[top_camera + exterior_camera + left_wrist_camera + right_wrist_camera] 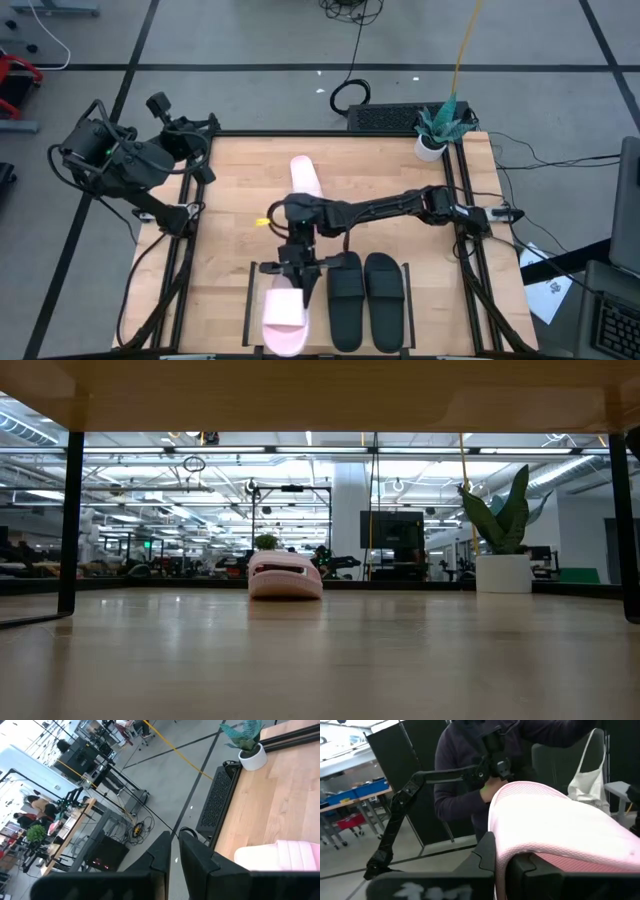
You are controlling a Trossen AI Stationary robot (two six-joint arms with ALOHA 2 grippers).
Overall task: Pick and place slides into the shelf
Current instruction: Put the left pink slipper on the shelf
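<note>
My right gripper [298, 272] [502, 852] reaches from the table's right side to the near middle and is shut on a pale pink slide [285, 318] over the shelf's left part. The shelf [300, 345] has black rails at both ends, and its board spans the top of the low view [300, 395]. Two black slides [347, 298] [385, 298] lie on it side by side, soles down. The other pink slide [305, 178] [285, 575] [280, 855] lies on the tabletop toward the far edge. My left gripper [200, 160] [175, 857] waits slightly open at the far left corner. My right gripper pinches the pink slide's broad strap [545, 825] at its edge; the strap passes between the two fingers [487, 857]. The fingers reach level from the far side to the slide's far end [290, 292]. Whether the sole rests on the shelf, I cannot tell.
A potted plant [436, 128] [505, 550] stands at the table's far right corner beside a dark keyboard-like box [385, 118]. A person [470, 780] shows beyond the table's near edge. Bare wood lies at the table's left part [225, 220].
</note>
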